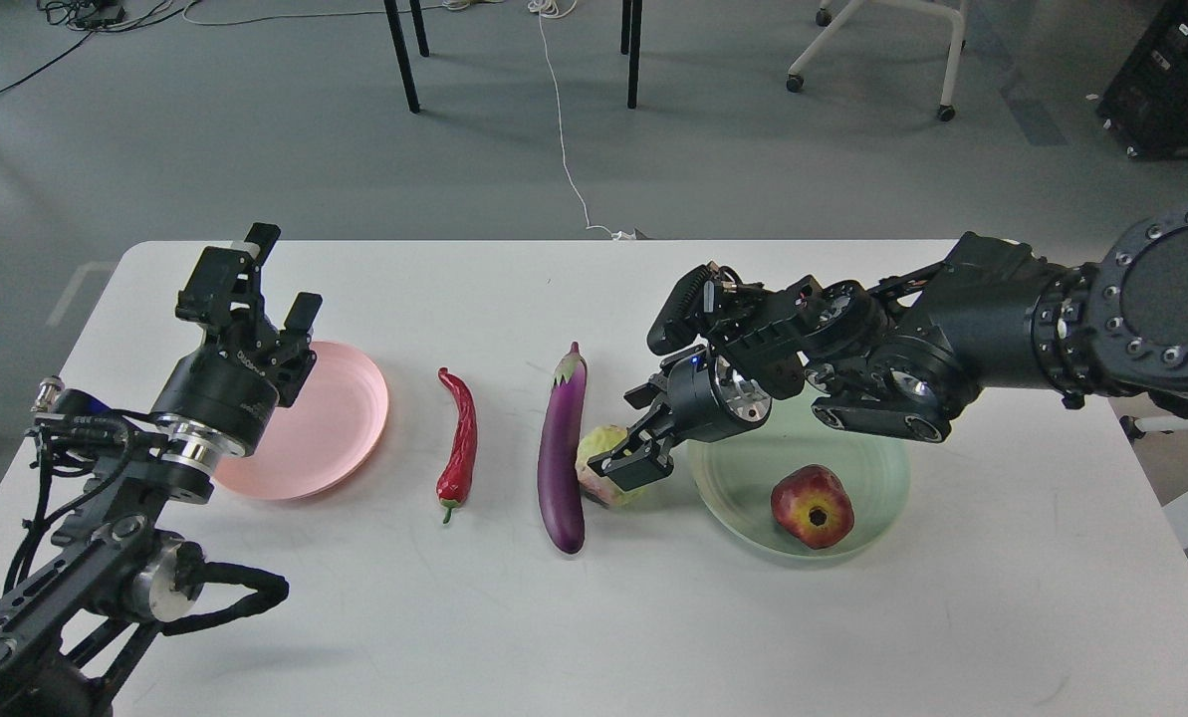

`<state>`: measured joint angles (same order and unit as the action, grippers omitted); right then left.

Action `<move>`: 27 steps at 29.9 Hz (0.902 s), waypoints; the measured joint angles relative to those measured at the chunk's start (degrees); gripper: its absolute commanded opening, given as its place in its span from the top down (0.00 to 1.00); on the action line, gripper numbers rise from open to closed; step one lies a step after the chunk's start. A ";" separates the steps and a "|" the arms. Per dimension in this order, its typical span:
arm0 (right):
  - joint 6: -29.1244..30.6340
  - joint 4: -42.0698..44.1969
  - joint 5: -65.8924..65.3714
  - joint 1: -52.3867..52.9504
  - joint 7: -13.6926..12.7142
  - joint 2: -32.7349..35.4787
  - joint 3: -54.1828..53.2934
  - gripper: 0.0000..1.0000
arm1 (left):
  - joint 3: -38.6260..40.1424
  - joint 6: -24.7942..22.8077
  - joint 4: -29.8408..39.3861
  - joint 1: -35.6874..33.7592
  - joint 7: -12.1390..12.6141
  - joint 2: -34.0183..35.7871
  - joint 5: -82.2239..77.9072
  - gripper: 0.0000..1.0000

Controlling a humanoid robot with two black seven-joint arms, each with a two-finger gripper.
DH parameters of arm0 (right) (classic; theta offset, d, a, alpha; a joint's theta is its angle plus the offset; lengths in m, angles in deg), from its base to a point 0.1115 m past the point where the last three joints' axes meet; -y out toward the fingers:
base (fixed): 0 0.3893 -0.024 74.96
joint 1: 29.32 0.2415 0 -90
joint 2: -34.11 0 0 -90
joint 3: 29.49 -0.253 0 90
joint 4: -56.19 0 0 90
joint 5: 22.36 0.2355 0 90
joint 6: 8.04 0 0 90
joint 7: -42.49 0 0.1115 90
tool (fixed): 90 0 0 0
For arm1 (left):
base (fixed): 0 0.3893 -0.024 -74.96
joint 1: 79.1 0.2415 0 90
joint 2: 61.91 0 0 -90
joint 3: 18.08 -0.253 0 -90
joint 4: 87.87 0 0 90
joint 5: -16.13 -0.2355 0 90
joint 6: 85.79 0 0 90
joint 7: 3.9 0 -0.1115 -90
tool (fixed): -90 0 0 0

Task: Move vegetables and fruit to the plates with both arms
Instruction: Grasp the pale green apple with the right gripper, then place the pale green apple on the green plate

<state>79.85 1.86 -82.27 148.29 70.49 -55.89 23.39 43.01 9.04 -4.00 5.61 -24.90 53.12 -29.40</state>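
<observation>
Head view: right pincer (625,460), spread, straddles bumpy yellow-green fruit (598,460) touching the glossy purple eggplant (563,450).

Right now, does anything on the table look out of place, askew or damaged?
Nothing stands out. The pomegranate lies in the green plate, crown end facing up; chili, eggplant and bumpy fruit sit intact on the table.
</observation>
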 measured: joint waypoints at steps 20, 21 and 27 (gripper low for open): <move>-0.03 0.45 1.78 -0.93 0.01 0.00 1.26 0.62 | 0.00 0.00 0.02 0.00 0.00 0.20 0.00 0.02; 0.07 0.43 1.79 -0.66 0.01 0.00 1.28 0.62 | 0.00 0.00 0.04 -0.01 0.00 0.20 0.00 0.02; 0.31 -1.60 1.53 3.85 0.02 0.58 1.26 0.61 | 0.00 -0.01 0.05 -0.07 0.00 0.28 0.00 0.02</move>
<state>80.17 0.26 -80.75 152.14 70.50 -55.31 24.65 43.01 9.03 -3.95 5.54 -24.90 53.40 -29.40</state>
